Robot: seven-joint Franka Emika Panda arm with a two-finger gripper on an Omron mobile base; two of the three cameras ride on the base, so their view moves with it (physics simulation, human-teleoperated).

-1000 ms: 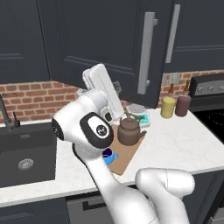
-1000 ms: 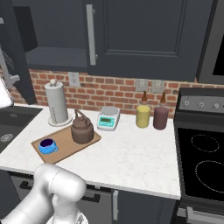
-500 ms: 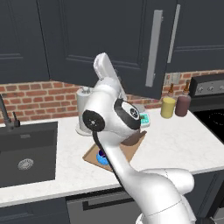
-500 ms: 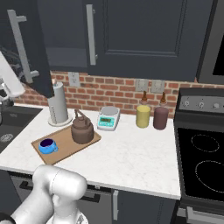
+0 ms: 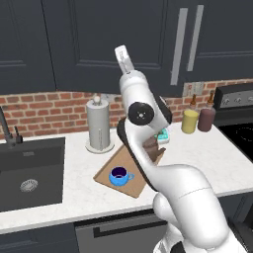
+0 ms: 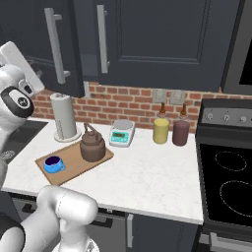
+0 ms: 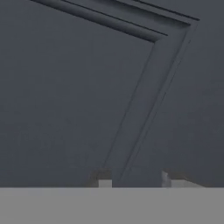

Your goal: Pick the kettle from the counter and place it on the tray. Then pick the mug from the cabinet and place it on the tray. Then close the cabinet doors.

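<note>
The squat dark-brown kettle [image 6: 92, 144] is sitting on the light-wood tray [image 6: 74, 162] beside the small bright-blue mug [image 6: 53, 164]; the tray is lying on the white counter [image 6: 147, 177]; the charcoal cabinet doors [image 6: 147, 44] are showing silver bar handles; the gripper [image 7: 133, 180] is facing a dark panel, fingertips [image 7: 101, 180] apart, gripping nothing.

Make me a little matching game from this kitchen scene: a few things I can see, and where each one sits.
Things:
1. small bright-blue mug
2. squat dark-brown metal kettle
3. tall grey paper-towel holder
4. yellow canister

Places:
A. beside the dark red canister
B. near corner of the flat light-wood tray
C. on the white counter behind the tray
D. far end of the tray

Pairs: 1-B, 2-D, 3-C, 4-A
</note>
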